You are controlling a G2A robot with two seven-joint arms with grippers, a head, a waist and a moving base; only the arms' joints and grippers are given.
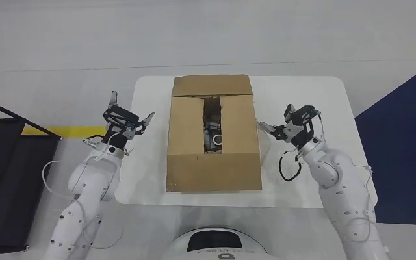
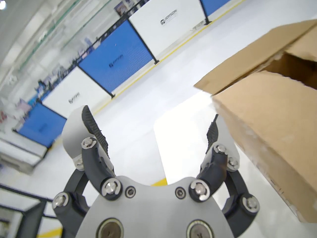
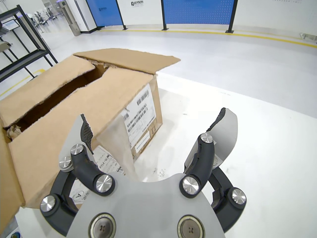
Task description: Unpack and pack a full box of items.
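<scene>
Cardboard box, flaps nearly closed, on white table; left gripper and right gripper flank it, wide open, empty, likely ready to part flaps.

A white table with rounded corners carries one large cardboard box, which sits at its middle and reaches from near the 12 o'clock edge almost to the 6 o'clock edge. The box's two long top flaps lie nearly flat, with a narrow gap between them running from 12 to 6; a short flap at 12 o'clock lies level. Printed labels are stuck on the box's 3 o'clock side. Bare white surface shows at 3 and 9 o'clock.
</scene>
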